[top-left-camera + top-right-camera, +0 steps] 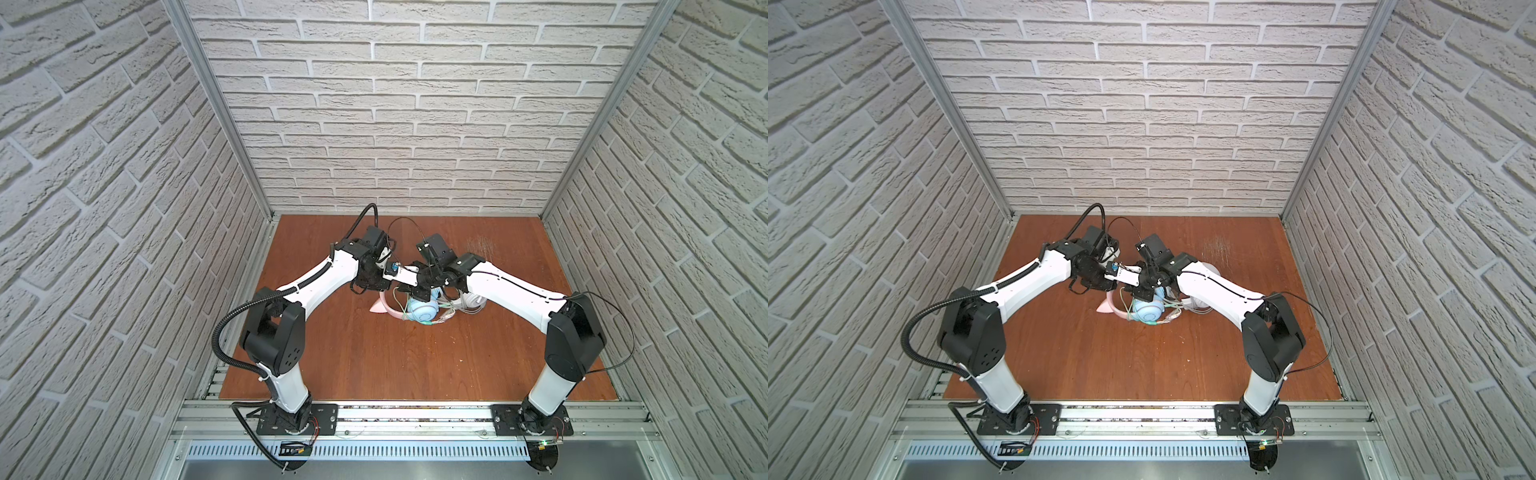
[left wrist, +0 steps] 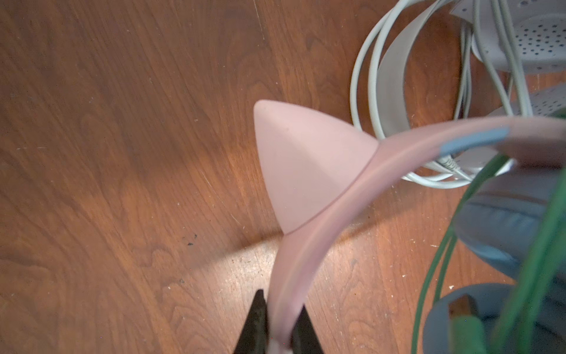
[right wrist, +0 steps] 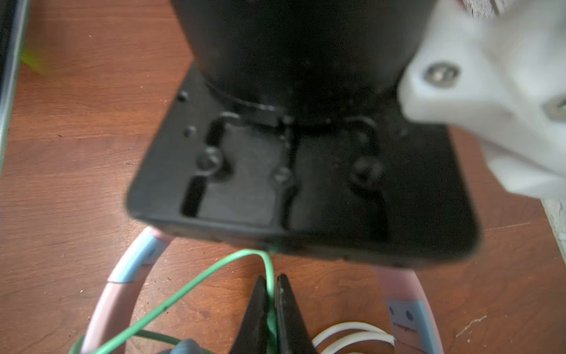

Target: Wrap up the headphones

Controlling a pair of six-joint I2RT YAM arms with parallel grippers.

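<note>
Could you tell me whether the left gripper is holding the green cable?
No, the left gripper is clamped on the pink headband.

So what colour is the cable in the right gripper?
Green. The cable shows best in the right wrist view, pinched in the right gripper.

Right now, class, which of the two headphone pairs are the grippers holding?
The pink cat-ear pair with blue earcups: the left gripper clamps its pink headband, the right gripper pinches its green cable. The white pair lies ungripped.
</note>
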